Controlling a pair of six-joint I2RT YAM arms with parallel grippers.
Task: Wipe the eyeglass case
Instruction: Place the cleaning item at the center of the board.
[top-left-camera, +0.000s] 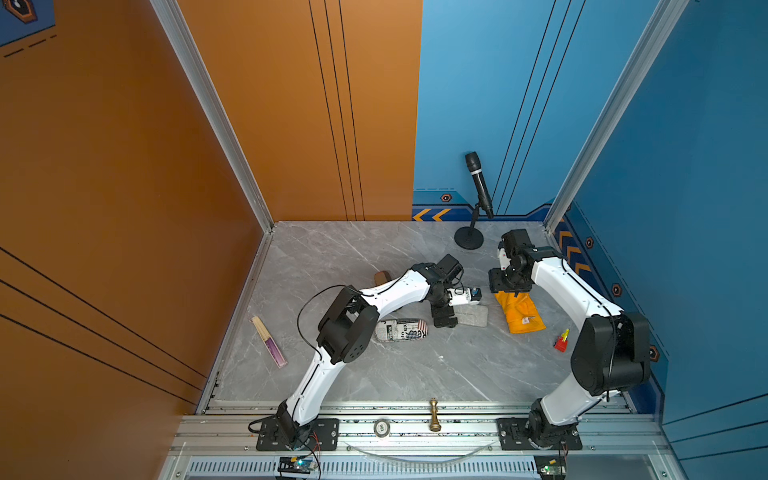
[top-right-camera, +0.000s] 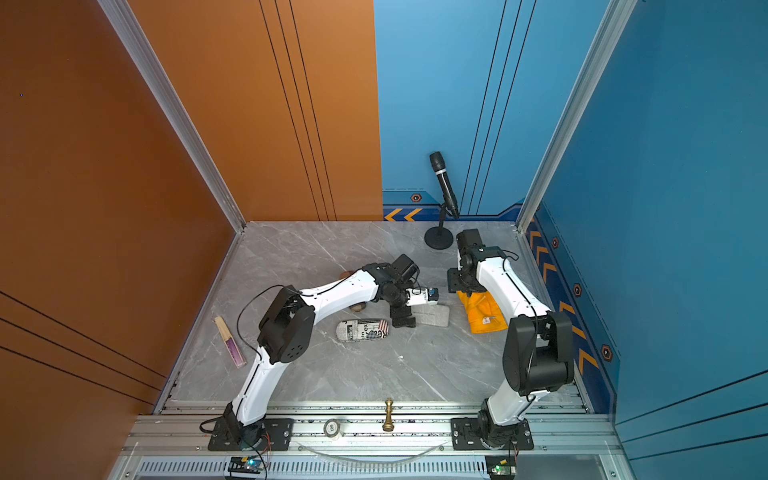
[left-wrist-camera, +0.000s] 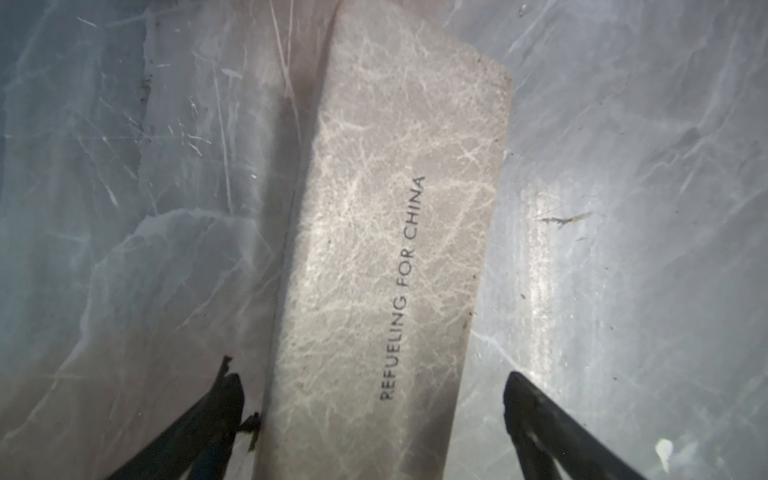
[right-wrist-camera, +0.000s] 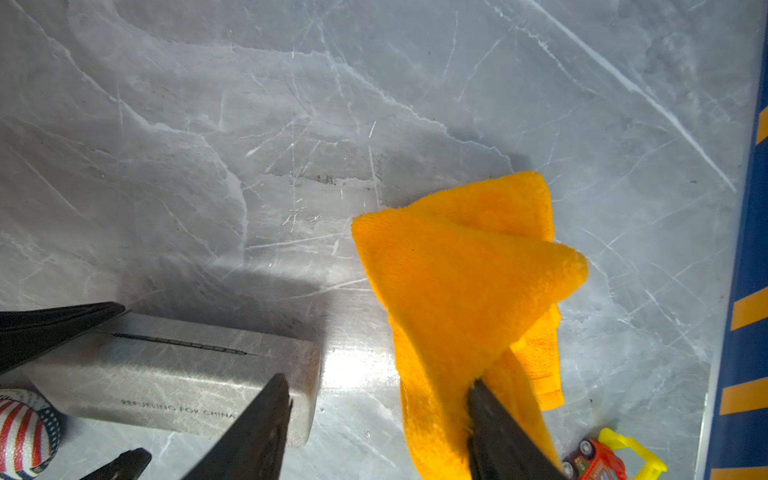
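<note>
The eyeglass case (top-left-camera: 473, 316) (top-right-camera: 435, 316) is a grey marbled box printed "REFUELING FOR CHINA", lying flat on the table. In the left wrist view the case (left-wrist-camera: 395, 249) runs lengthwise between the spread fingers of my left gripper (left-wrist-camera: 372, 374) (top-left-camera: 444, 319), which is open and holds nothing. An orange cloth (top-left-camera: 521, 313) (right-wrist-camera: 465, 270) lies crumpled to the right of the case (right-wrist-camera: 174, 374). My right gripper (right-wrist-camera: 379, 379) (top-left-camera: 510, 289) hangs open over the far end of the cloth. One finger is over the cloth's folds, the other is over the case's end.
A newsprint-patterned case (top-left-camera: 401, 330) lies just left of the left gripper. A microphone on a stand (top-left-camera: 478, 187) is at the back, a red and yellow toy (top-left-camera: 562, 340) near the right wall, a folded fan (top-left-camera: 269, 341) at the left. A chess piece (top-left-camera: 434, 415) stands on the front rail.
</note>
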